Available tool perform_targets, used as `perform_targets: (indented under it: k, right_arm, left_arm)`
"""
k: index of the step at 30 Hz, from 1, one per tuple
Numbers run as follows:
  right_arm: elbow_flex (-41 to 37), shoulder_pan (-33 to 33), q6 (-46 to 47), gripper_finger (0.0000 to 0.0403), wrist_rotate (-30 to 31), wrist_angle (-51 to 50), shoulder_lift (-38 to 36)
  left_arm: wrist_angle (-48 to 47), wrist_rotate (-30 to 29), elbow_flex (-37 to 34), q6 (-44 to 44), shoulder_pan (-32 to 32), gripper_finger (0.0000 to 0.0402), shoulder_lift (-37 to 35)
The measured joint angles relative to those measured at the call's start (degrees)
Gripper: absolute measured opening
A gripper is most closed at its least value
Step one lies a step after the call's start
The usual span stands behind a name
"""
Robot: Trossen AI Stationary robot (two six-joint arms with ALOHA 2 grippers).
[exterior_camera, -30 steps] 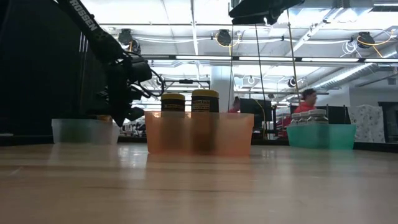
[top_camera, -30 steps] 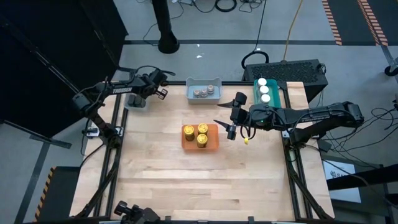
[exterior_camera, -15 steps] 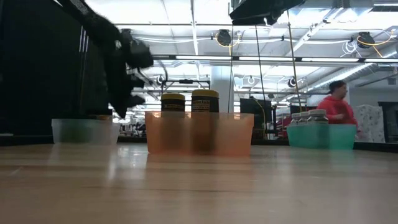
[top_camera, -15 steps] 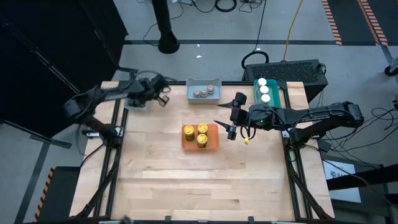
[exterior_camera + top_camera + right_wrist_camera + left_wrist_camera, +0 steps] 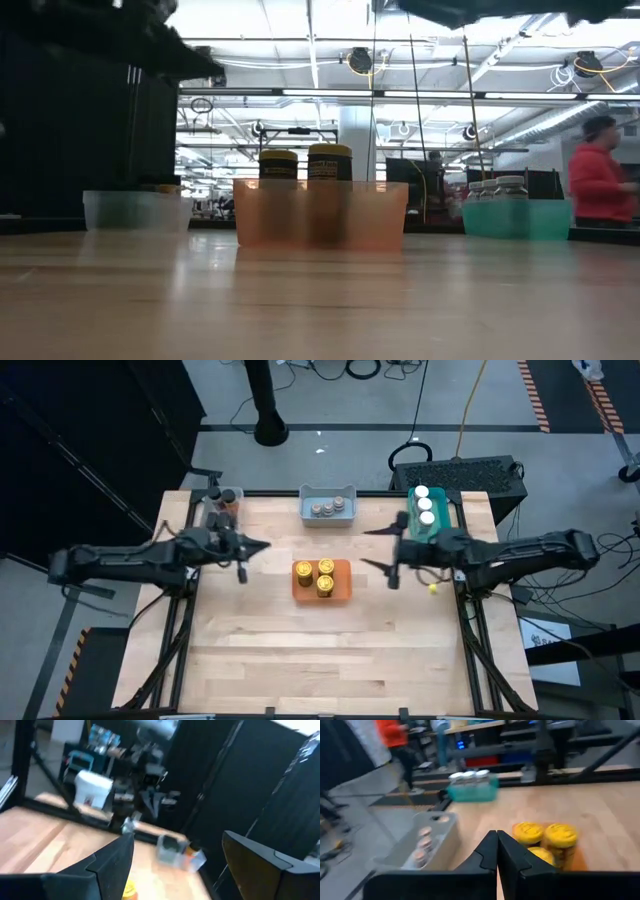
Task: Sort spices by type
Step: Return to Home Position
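Note:
In the high view my left gripper hovers left of the orange tray, its fingers shut on nothing. My right gripper hovers right of that tray, open and empty. Three yellow-lidded jars stand in the orange tray. Three grey-lidded jars stand in the blue-grey tray. Three white-lidded jars stand in the teal tray. Dark-lidded amber jars stand in the clear tray at the far left corner.
Bare wood fills the table's near half. The blue-grey, teal and clear trays line the far edge. In the low view the orange tray stands in the middle, and a person in red is in the room behind.
My left gripper has drawn back from the clear tray at the far left corner toward the near edge, and now points at the orange tray. My right gripper has drawn a little toward the table's right edge. No jar has moved. The person behind has walked right.

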Motion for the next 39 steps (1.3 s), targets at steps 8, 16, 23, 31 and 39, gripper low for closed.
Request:
perform_targets:
  k: [8, 16, 23, 31, 39]
  right_arm:
    - [-12.02, 0.05, 1.04, 0.0286, 2.35, 1.49, -20.78]
    - [-25.95, 0.20, 2.32, 0.0286, 5.73, 1.67, -42.98]
    - [-34.75, 0.54, 0.72, 0.0285, 5.51, -0.57, -56.02]
    - [-34.87, 0.91, -2.62, 0.0286, 6.00, -0.21, -55.86]
    - [-34.87, 0.91, -2.62, 0.0286, 6.02, -0.58, -55.82]
  left_arm:
    - [-10.39, 8.61, -1.92, 0.65, 9.02, 0.0004, -17.59]
    - [-7.43, 11.34, -16.32, -4.39, 9.92, 0.0004, -39.95]
    - [-4.12, 16.06, -22.14, -5.97, 9.48, 0.0004, -37.72]
    - [-5.21, 10.70, -22.16, -2.13, 9.08, 0.0006, -38.18]
    - [-5.24, 10.16, -22.19, -1.99, 9.07, 0.0020, -38.16]
